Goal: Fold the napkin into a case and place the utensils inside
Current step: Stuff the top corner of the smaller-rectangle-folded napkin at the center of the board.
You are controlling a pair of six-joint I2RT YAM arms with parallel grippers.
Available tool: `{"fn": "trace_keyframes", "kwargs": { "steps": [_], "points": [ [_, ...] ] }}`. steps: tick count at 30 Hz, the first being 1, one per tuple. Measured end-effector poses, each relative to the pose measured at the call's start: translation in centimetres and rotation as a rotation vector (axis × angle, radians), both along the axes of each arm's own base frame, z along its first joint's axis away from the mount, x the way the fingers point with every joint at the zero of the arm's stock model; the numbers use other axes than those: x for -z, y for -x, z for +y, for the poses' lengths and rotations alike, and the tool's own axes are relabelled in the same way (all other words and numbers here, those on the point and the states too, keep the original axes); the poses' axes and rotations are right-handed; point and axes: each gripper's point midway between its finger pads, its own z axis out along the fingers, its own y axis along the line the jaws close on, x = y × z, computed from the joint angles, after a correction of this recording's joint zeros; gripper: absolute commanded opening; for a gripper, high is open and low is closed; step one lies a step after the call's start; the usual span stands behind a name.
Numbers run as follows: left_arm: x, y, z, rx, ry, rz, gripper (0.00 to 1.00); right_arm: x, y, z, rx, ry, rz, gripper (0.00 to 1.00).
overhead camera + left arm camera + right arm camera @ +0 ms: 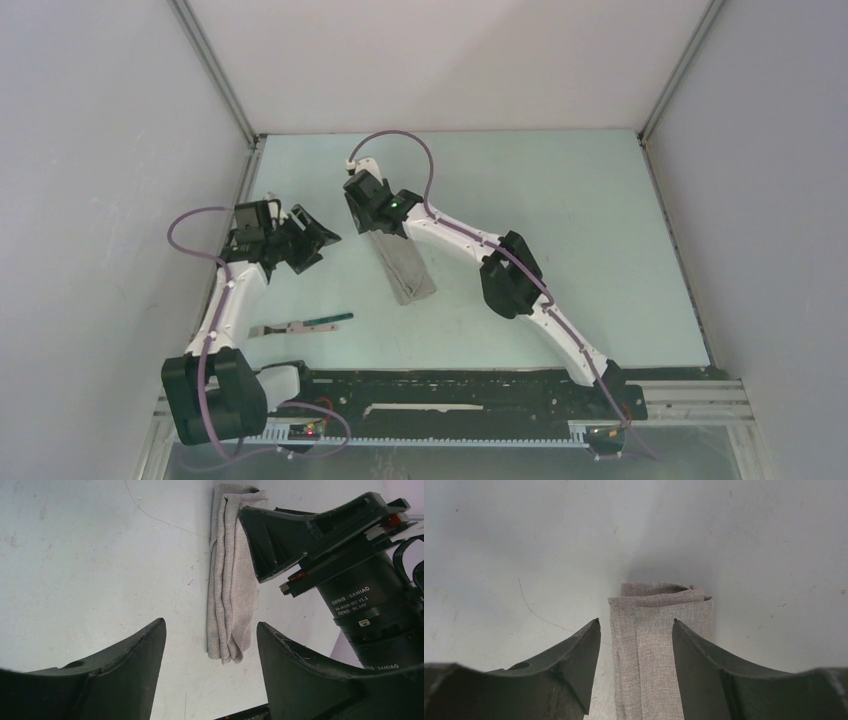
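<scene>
The napkin (410, 270) lies on the table folded into a narrow grey strip, the case, with layered folds showing at its near end (230, 645). My right gripper (368, 228) hangs open over the strip's far end (659, 605). Its jaws straddle the cloth's left edge and grip nothing (635, 624). My left gripper (318, 250) stands open to the left of the strip, pointing at it, with the strip's near end showing between its jaws (210, 630). The utensils (300, 325), a silver fork and a green-handled piece, lie together near the left arm, outside the cloth.
White enclosure walls (120, 150) stand close on the left, the back and the right. A black rail (450, 390) runs along the near edge between the arm bases. The right gripper's body and motor (360, 580) fill the right side of the left wrist view.
</scene>
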Motion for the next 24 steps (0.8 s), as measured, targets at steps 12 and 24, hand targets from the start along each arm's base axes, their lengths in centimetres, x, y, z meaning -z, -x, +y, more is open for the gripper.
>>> {"fn": "trace_keyframes", "kwargs": {
  "steps": [12, 24],
  "points": [
    [-0.3, 0.1, -0.2, 0.012, 0.009, -0.009, 0.73, 2.9, -0.2, 0.3, -0.02, 0.05, 0.005, 0.6],
    [-0.4, 0.0, -0.3, 0.017, 0.013, -0.016, 0.73, 4.2, -0.3, 0.3, -0.024, 0.094, -0.013, 0.38]
  ]
}}
